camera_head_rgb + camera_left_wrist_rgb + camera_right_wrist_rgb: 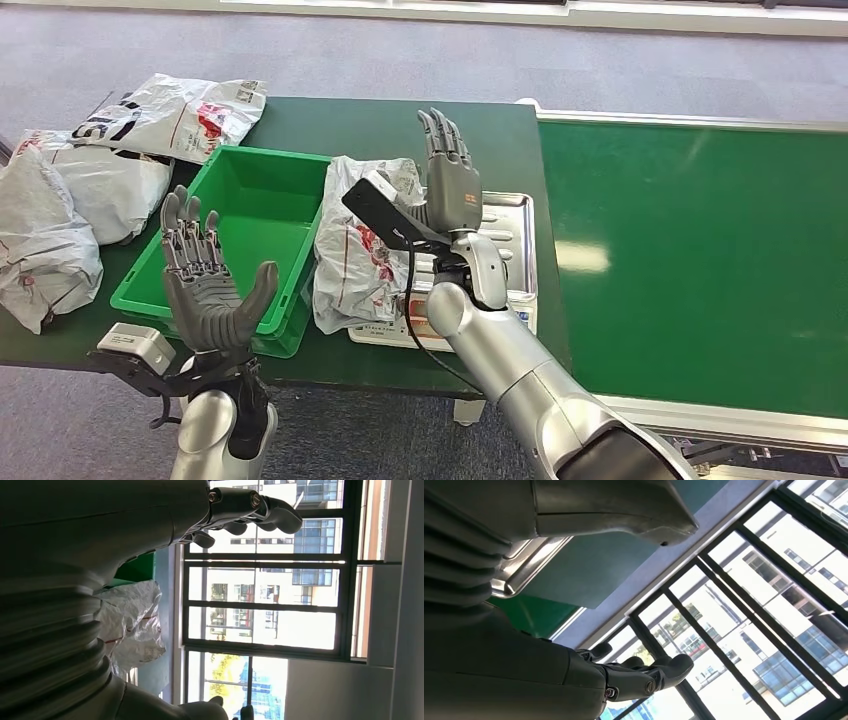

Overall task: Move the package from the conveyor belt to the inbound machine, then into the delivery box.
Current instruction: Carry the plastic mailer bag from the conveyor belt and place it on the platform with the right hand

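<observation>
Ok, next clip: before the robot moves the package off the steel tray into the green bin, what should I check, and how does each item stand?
1. Package on steel tray: ok, though it leans against the bin's wall.
2. Green bin has room: ok, its floor is bare.
3. Right hand free: ok, fingers straight, raised beside the package, holding nothing.
4. Left hand free: ok, open, palm up at the bin's near corner.
5. Conveyor belt free of waiting packages: ok.
6. Package label readable for scanning: cannot tell.
</observation>
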Available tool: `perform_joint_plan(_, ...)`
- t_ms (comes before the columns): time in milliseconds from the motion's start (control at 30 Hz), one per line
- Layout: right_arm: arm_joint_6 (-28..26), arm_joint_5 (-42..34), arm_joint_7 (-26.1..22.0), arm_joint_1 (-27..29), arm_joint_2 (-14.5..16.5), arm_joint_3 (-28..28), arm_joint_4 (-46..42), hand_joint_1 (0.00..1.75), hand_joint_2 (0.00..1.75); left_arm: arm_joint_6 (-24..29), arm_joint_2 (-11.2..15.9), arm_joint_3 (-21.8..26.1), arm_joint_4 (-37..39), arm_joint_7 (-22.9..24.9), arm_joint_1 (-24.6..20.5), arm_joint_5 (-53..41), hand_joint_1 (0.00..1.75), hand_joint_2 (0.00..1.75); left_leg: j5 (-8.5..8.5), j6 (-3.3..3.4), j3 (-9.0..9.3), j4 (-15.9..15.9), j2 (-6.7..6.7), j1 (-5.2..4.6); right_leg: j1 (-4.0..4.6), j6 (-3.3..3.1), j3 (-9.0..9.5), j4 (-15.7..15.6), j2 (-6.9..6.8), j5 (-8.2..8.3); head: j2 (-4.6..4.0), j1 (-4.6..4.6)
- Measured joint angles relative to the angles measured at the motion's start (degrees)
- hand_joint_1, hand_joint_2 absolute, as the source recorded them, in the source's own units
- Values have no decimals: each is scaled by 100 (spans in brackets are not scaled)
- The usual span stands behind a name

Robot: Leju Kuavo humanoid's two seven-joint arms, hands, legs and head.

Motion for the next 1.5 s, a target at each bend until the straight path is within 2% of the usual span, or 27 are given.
perform_joint_plan(300,-19,1313,487,185,0,-205,-402,0,0,10,0,3,-15,7,3,-3,0,175,0,0,0,0,0,0,0,0,-1,0,0,0,0,0)
perform_joint_plan(700,-23,1585,549,331,0,-491,-670,0,0,11,-2,4,-13,32,2,-59,0,175,0,0,1,0,1,0,0,0,-1,0,2,0,0,-1)
perform_joint_plan(767,-23,1480,317,421,0,-563,-816,0,87,25,-2,4,-15,33,2,-139,0,175,0,0,2,1,0,0,0,0,-2,0,1,0,0,-1)
perform_joint_plan(833,-28,1134,-405,700,-1,-792,-1413,0,175,123,6,5,-23,84,-3,-474,0,175,1,0,-2,4,-10,0,1,0,-5,-1,-6,-1,0,-1)
perform_joint_plan(933,-49,413,-1765,1302,-2,-1384,-3011,0,175,338,37,17,-15,410,-120,-1647,0,175,0,0,-15,5,-44,-1,1,8,-4,-3,-34,-7,0,-1)
perform_joint_plan(1067,-67,-547,-2770,2089,-21,-2032,-4974,0,175,242,219,9,360,1267,-778,-3740,0,175,-4,9,-16,6,-61,-11,-2,22,1,-8,-51,-14,0,1)
perform_joint_plan(1133,-62,-806,-2980,2289,-53,-2216,-5656,0,175,55,387,-43,831,1721,-1287,-4653,0,175,-5,11,-13,6,-43,-17,-5,22,-3,-8,-38,-8,0,1)
perform_joint_plan(1200,-52,-852,-3021,2397,-83,-2317,-6090,0,175,-74,537,-117,1376,1915,-1788,-5206,0,175,-4,12,-7,6,-17,-18,-6,21,-4,-8,-15,3,0,1)
perform_joint_plan(1300,-39,-854,-3057,2465,-112,-2419,-6372,0,175,-184,724,-222,2083,1947,-2338,-5626,0,175,1,16,1,6,15,-17,-6,20,-5,-7,11,14,0,1)
perform_joint_plan(1500,-29,-799,-3063,2483,-126,-2529,-6398,0,175,-352,979,-348,2993,1854,-2924,-5828,0,175,10,16,2,6,19,-17,-5,17,-7,-5,15,19,0,1)
